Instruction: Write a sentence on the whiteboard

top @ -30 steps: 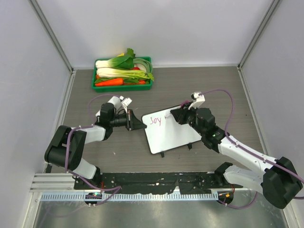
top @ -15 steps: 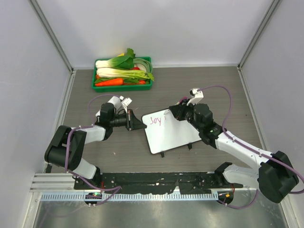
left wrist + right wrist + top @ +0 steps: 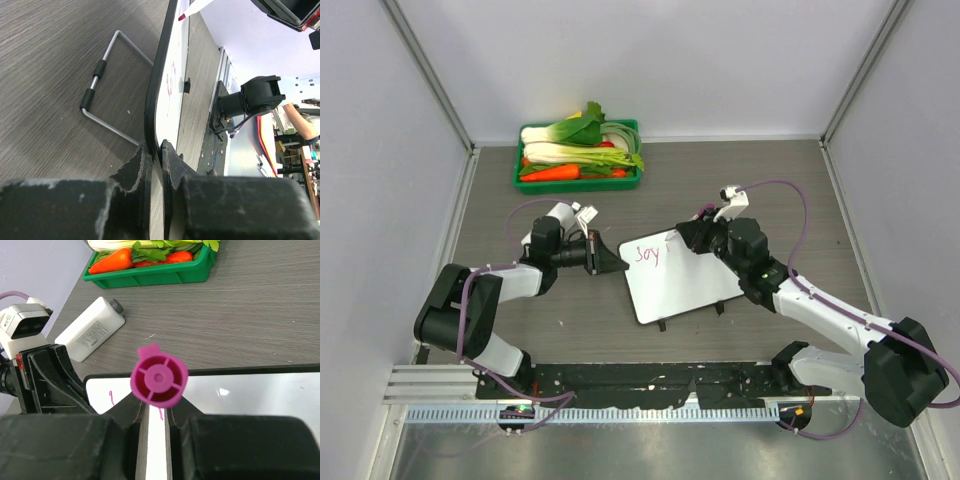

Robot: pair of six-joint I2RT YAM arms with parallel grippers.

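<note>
Beyond and right of the right gripper (image 3: pixel 688 236), clamped on a marker (image 3: pixel 159 381), bare table (image 3: pixel 750 160) lies open. Left of it, the left gripper (image 3: pixel 610 258) grips the whiteboard (image 3: pixel 685 285) edge; a green tray (image 3: pixel 578 185) stands beyond that.

one whiteboard (image 3: pixel 685 282), one marker (image 3: pixel 159 382), one tray (image 3: pixel 580 184)

Bright, even lt; glare on whiteboard (image 3: pixel 250 395)

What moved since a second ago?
The right gripper, shut on the marker, slid a little away along the whiteboard. The left gripper kept clamping its edge; the writing and tray stayed put.
</note>
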